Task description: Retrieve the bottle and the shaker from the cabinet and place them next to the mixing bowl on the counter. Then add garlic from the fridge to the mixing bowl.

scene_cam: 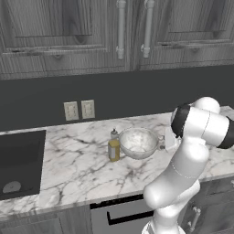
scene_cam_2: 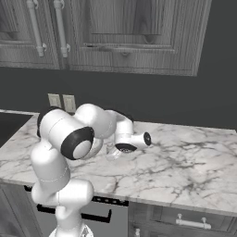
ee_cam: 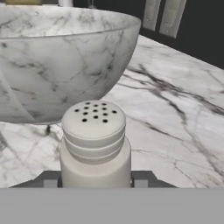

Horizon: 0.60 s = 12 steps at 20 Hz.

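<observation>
The white shaker [ee_cam: 95, 140], with a perforated top, stands upright between my fingers [ee_cam: 141, 179], and my gripper [ee_cam: 95, 180] is shut on its body. It is close beside the marbled mixing bowl [ee_cam: 65, 61]. Whether its base touches the counter is hidden. In the left base view the bowl [scene_cam: 138, 142] sits mid-counter with the yellow bottle [scene_cam: 114, 147] upright at its left side, and the shaker [scene_cam: 169, 137] shows pale at the bowl's right, partly behind my arm. In the right base view my gripper [scene_cam_2: 115, 152] is low over the marble counter [scene_cam_2: 185, 157].
Two wall outlets [scene_cam: 79, 110] are on the dark backsplash behind the bowl. A dark sink [scene_cam: 20, 160] is set in the counter at the left. Closed upper cabinets with long handles [scene_cam: 121, 29] hang overhead. The counter's front edge [scene_cam: 68, 199] runs just before my arm.
</observation>
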Motion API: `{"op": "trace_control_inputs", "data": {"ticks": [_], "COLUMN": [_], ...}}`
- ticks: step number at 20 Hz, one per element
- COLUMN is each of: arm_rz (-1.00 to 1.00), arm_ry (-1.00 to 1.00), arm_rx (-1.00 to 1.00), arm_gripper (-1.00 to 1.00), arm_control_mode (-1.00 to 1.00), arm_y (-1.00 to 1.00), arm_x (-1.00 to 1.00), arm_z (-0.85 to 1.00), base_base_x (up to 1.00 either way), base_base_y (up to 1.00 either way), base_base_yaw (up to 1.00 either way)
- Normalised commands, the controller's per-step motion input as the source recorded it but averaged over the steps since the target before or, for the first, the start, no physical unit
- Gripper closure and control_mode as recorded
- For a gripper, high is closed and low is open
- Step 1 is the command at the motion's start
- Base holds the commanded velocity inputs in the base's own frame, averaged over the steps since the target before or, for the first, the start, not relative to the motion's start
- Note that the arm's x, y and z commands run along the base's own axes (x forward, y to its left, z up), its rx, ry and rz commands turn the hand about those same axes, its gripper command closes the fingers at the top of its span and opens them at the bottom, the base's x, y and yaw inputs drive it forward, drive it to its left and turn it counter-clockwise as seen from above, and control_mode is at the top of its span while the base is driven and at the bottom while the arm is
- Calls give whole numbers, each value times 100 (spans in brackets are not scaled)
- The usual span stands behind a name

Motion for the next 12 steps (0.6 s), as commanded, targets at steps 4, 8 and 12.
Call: {"op": "trace_control_inputs", "data": {"ticks": [4, 8, 12], "arm_rz": [0, 0, 0], "arm_ry": [0, 0, 0], "arm_rx": [0, 0, 0], "arm_gripper": [100, 100, 100], "arm_control_mode": [-100, -100, -100], "arm_y": [0, 0, 0], "arm_x": [0, 0, 0], "arm_z": [-32, -10, 0], "base_base_x": [0, 0, 0], "base_base_y": [0, 0, 0], "base_base_yaw": [0, 0, 0]}}
